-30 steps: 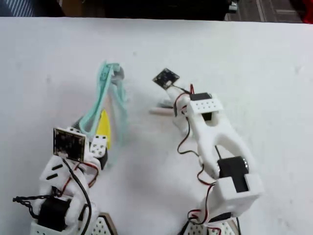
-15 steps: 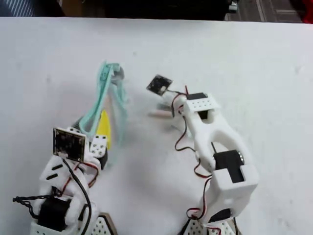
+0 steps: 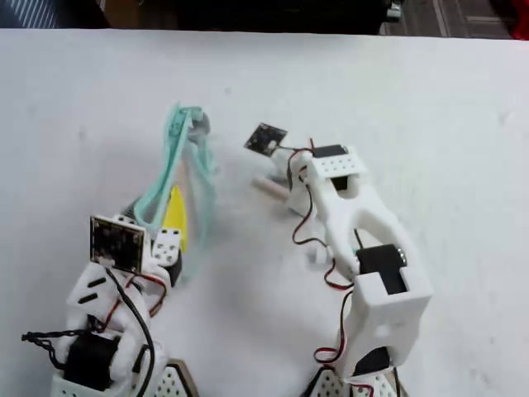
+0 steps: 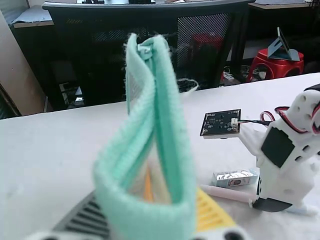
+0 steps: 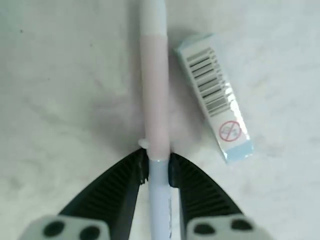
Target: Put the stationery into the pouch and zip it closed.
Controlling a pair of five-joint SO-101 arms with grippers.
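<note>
A mint-green pouch (image 3: 178, 169) stands on edge at the table's left, its mouth parted, with my left gripper (image 3: 165, 225) shut on its near end. In the left wrist view the pouch (image 4: 150, 150) rises between the grey and yellow jaws of the left gripper (image 4: 150, 227). A pink and pale-blue pen (image 5: 154, 100) lies on the table, and my right gripper (image 5: 159, 167) is shut on its barrel. From above, the pen's pink end (image 3: 269, 184) sticks out left of the right gripper (image 3: 288, 188). A small barcoded box (image 5: 216, 95) lies beside the pen.
The white table (image 3: 430, 107) stretches wide to the right and back. The right arm's body (image 3: 364, 248) reaches from the front edge to the middle. A dark chair (image 4: 150, 45) and a red stool (image 4: 272, 62) stand beyond the far edge.
The right arm has shifted left toward the pouch, its wrist turning. The left arm and the pouch have not moved.
</note>
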